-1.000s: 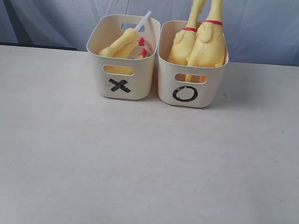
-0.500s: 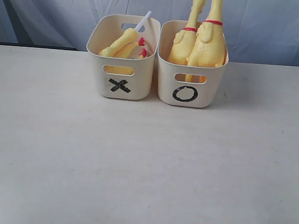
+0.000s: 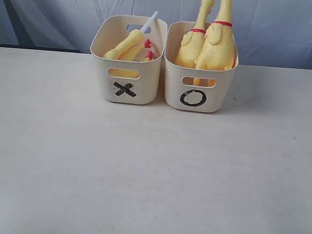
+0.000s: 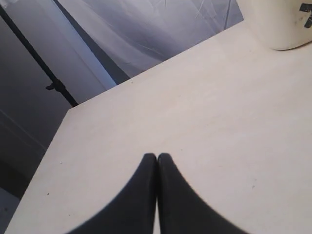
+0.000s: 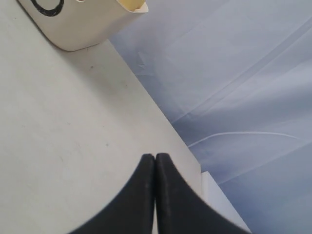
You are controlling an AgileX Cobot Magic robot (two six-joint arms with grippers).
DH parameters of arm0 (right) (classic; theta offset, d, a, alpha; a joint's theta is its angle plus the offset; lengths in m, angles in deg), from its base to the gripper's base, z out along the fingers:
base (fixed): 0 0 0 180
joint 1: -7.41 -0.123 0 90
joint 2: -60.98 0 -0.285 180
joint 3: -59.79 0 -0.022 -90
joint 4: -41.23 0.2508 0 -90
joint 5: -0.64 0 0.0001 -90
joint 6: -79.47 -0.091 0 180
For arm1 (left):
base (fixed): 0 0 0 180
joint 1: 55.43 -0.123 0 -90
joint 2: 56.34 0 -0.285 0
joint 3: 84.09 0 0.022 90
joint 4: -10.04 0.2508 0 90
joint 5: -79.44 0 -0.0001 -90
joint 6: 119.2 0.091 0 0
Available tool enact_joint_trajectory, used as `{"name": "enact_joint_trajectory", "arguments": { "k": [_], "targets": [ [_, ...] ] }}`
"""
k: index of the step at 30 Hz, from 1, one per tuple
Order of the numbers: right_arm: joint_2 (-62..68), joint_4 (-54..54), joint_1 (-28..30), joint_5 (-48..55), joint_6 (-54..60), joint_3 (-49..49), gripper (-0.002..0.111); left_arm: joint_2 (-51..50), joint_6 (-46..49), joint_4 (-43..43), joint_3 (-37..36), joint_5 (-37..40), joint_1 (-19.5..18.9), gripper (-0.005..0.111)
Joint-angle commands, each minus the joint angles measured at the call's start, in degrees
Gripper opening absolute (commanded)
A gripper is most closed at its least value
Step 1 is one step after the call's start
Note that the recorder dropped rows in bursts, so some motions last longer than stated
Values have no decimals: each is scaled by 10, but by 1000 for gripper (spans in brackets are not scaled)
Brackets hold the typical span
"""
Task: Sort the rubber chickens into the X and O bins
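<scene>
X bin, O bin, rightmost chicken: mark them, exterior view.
X bin [image 3: 147, 88]: exterior view, front wall right of the X.
O bin [image 3: 221, 96]: exterior view, front wall right of the O.
rightmost chicken [image 3: 219, 46]: exterior view, body.

There are two cream bins, the X bin [image 3: 148, 87] and the O bin [image 3: 222, 95], on one worktop [image 3: 152, 165]. The rubber chickens number four. Two are in the O bin, the left large chicken [image 3: 189, 47] and the right large chicken [image 3: 220, 46]. Two overlap in the X bin, the upper small chicken [image 3: 128, 44] and the lower small chicken [image 3: 133, 55]. One white stick [image 3: 150, 21] pokes out of the X bin.
</scene>
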Motion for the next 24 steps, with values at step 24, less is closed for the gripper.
{"name": "enact_joint_trajectory", "arguments": {
  "k": [24],
  "targets": [
    [-4, 40, 3, -8, 0, -1, -1, 3, -4, 78, -3, -65, -2, 0]
  ]
}}
